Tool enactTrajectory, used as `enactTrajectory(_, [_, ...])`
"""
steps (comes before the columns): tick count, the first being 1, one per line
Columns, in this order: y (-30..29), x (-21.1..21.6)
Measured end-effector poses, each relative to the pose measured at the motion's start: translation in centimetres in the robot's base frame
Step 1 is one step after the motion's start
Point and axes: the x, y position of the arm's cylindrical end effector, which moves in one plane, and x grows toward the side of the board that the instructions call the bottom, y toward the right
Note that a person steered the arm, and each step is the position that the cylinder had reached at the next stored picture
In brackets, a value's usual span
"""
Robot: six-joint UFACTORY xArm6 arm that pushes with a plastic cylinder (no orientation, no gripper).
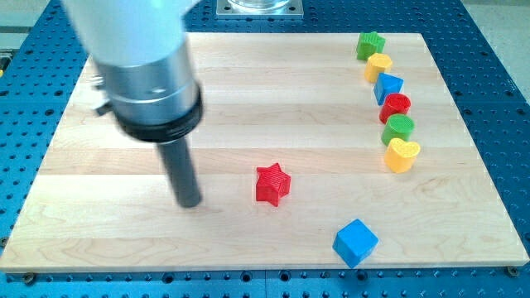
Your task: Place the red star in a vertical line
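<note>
The red star lies on the wooden board, a little below its middle. My tip rests on the board to the left of the star, about a hundred pixels away and not touching it. At the view's right a curved column of blocks runs from top to bottom: a green star, a yellow block, a blue block, a red round block, a green round block and a yellow heart.
A blue cube sits near the board's bottom edge, to the lower right of the red star. The board lies on a blue perforated table. The arm's wide body covers the board's upper left.
</note>
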Motion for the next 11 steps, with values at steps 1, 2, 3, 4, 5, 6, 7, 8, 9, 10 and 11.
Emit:
enactTrajectory(1, [5.9,-1.1])
enactTrajectory(2, [7.7,-1.2])
enactTrajectory(3, [4.2,1.0])
enactTrajectory(4, [9.0,1.4])
enactTrajectory(5, [16.3,1.4])
enactTrajectory(6, [19.1,1.4])
enactTrajectory(7, [16.8,0.6])
enactTrajectory(8, [17.8,-1.2])
enactTrajectory(9, [22.2,-1.2])
enactTrajectory(10, [21.4,-0.9])
enactTrajectory(11, [15.1,2.7])
